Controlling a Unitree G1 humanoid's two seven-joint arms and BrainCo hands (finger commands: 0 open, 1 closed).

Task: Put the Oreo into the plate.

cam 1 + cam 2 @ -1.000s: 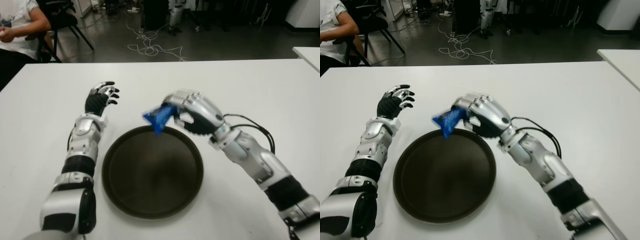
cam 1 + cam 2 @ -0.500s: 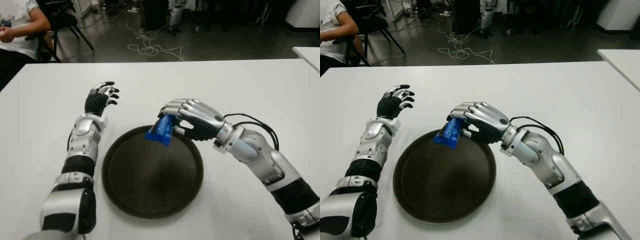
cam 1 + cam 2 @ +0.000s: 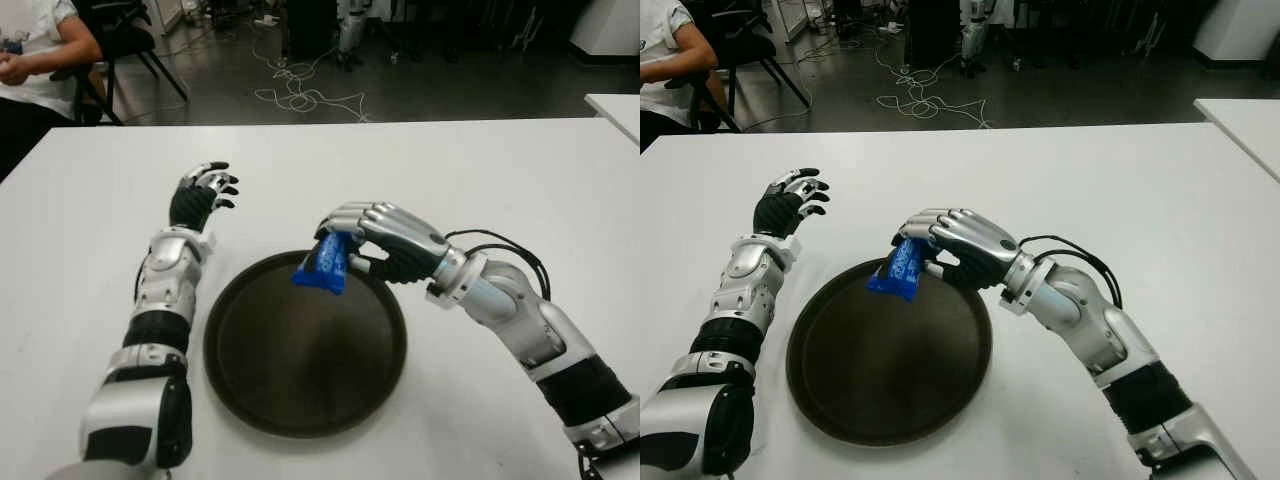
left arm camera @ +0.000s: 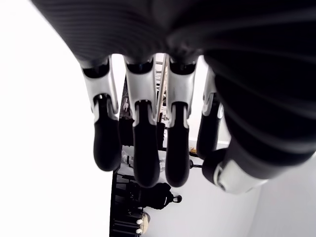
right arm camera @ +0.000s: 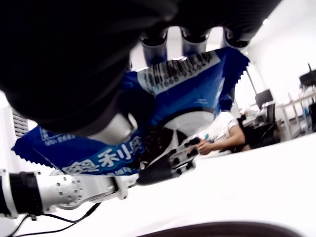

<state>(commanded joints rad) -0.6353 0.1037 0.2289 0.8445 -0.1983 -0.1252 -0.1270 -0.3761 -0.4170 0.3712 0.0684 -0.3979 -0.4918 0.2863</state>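
My right hand (image 3: 362,238) is shut on a blue Oreo packet (image 3: 324,265), which hangs just above the far rim of the dark round plate (image 3: 305,385). In the right wrist view the Oreo packet (image 5: 187,96) fills the frame, pinched between thumb and fingers, with its barcode showing. My left hand (image 3: 203,192) shows to the left of the plate, over the white table, fingers relaxed and spread; the left wrist view shows those fingers (image 4: 140,143) holding nothing.
The white table (image 3: 520,170) spreads around the plate. A seated person (image 3: 35,45) and a chair are beyond its far left corner, with cables on the floor behind. Another white table edge (image 3: 615,105) shows at far right.
My right hand has lowered and turned over, bringing the Oreo packet from above and just beyond the plate's far rim to just over its far edge. The left hand has not moved.
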